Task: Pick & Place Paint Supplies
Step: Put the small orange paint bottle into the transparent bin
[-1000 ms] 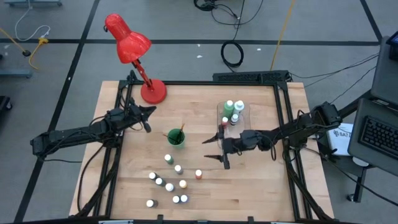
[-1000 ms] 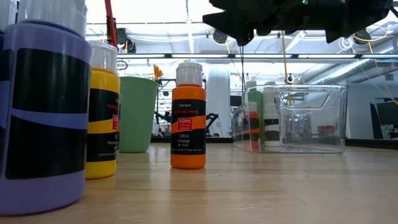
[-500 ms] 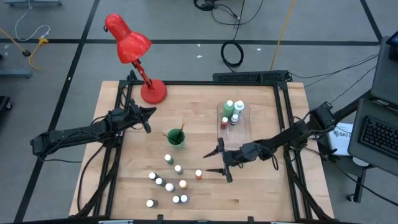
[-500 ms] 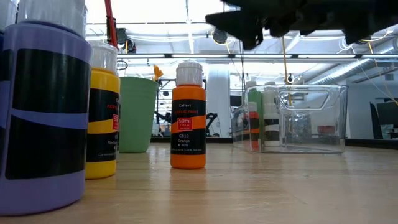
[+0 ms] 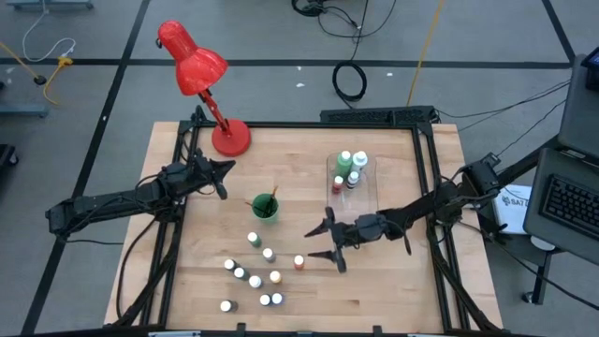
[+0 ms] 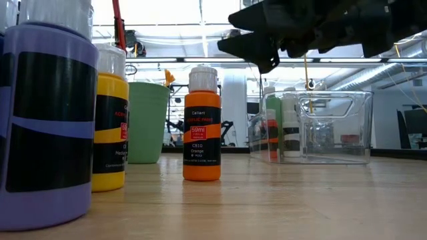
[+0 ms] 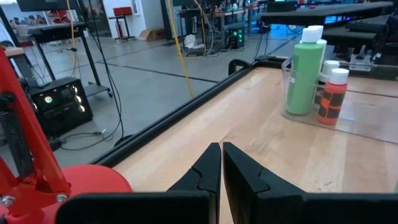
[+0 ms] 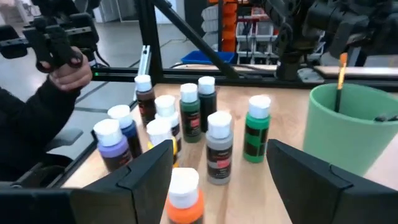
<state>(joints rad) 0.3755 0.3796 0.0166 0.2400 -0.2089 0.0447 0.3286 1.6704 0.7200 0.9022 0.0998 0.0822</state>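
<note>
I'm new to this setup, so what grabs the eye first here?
The red desk lamp at the table's far left corner stands out. Next, the right claw, open, hangs beside the orange paint bottle at the edge of the cluster of small bottles, with the green cup mid-table.

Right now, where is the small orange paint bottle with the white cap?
In the high view, the small orange paint bottle stands on the wooden table, at the right edge of the bottle cluster, just left of the open right gripper.
</note>
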